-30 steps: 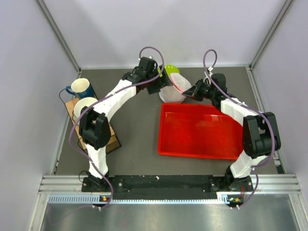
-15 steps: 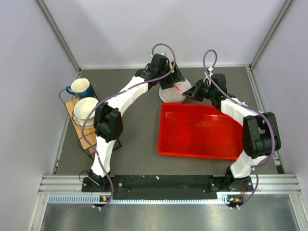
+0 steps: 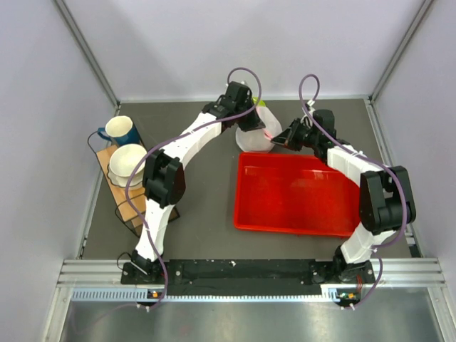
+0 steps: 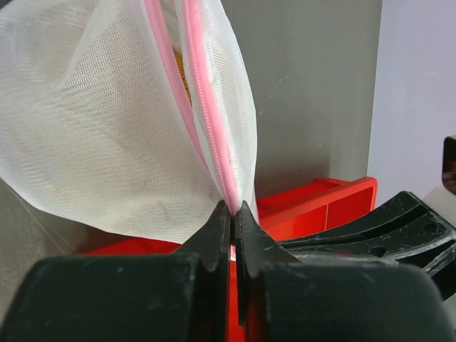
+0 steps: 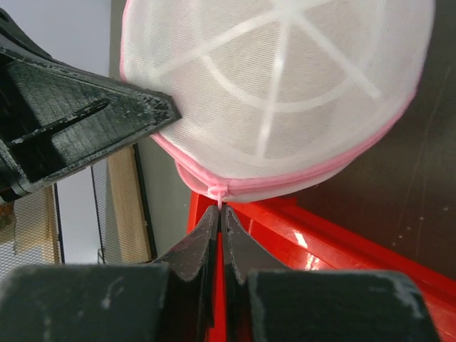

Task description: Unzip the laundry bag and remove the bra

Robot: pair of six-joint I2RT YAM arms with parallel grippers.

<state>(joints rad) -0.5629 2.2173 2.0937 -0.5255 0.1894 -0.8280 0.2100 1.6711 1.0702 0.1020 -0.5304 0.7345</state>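
While my left gripper (image 4: 232,208) is pinched fully shut on the pink zipper trim (image 4: 206,121) of the laundry bag (image 4: 107,121), my right gripper (image 5: 219,211) is closed just as tight, its tips nipping a small pink tab (image 5: 220,198) that hangs from the pink seam at the bag's lower edge. From my left fingertips the two pink lines run upward and spread a little apart, and in that narrow gap I can see a sliver of orange-tan fabric, the bra (image 4: 181,77), inside the mesh. From my right wrist the bag shows as a rounded white dome with pale ribs crossing it, and my other arm's black finger reaches in against its left side. Seen from above, the bag hangs between my two grippers at the far side of the counter (image 3: 199,185), just beyond the far edge of the red tray (image 3: 299,206); whether it touches the counter I cannot tell. Well off to my left, a blue mug (image 3: 121,130) and a white bowl (image 3: 128,160) sit by a wooden stand (image 3: 153,203).
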